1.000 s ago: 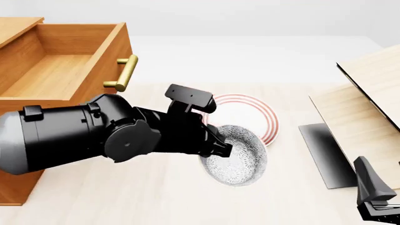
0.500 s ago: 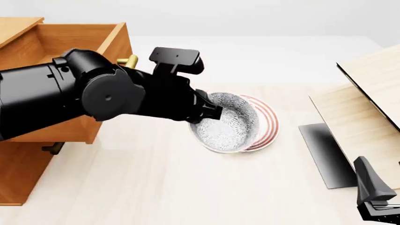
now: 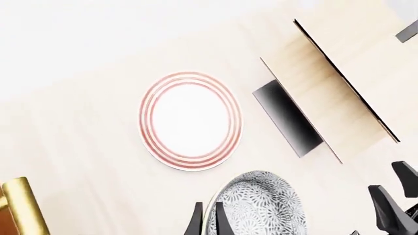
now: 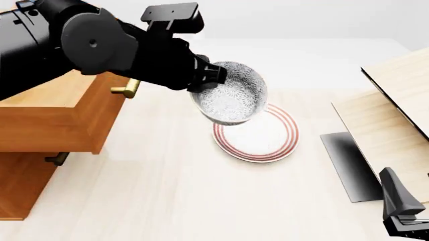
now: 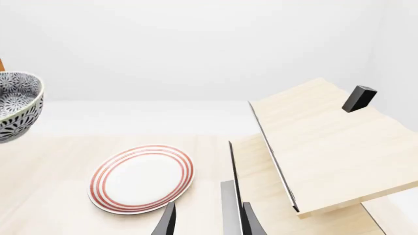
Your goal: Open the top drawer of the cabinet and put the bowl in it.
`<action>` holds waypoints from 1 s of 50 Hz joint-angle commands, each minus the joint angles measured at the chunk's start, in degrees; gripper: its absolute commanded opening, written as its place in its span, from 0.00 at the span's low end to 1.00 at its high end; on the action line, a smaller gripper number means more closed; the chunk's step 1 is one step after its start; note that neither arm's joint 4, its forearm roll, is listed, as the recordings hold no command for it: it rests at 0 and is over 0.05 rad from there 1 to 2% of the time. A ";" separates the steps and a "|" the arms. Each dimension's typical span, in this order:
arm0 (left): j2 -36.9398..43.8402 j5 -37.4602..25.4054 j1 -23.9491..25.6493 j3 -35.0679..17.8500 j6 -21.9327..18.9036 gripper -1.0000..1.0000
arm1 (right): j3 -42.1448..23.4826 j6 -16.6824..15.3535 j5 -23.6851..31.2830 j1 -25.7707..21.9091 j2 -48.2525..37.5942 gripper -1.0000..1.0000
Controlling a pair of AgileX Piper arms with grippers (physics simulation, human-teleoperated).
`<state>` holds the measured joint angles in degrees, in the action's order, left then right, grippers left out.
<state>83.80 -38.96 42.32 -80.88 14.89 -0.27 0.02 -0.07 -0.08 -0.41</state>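
My left end effector (image 4: pixel 213 75) is clamped on the bowl's (image 4: pixel 231 98) rim, holding it tilted in the air above the plate (image 4: pixel 258 135), beside the open drawer (image 4: pixel 64 108); a thin rim pinch could slip, dropping it short.

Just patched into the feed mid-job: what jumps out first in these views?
The left gripper holds the bowl by its rim in the air, above the red-ringed plate. To its left, the top drawer of the cabinet stands pulled open. The right gripper sits idle at the near right.
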 commanded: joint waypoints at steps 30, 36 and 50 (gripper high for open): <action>-0.71 -15.45 -13.20 -18.92 -2.72 0.00 | 0.03 -0.03 -0.01 0.01 0.02 1.00; -2.14 -15.00 -14.75 -17.52 -1.54 0.00 | 0.03 -0.01 -0.02 0.03 0.04 1.00; -6.40 -14.25 -19.82 -13.91 1.12 0.00 | 0.03 -0.03 -0.01 0.03 0.03 1.00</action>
<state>80.18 -53.40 25.89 -96.27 14.74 -0.27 0.01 -0.07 -0.08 -0.41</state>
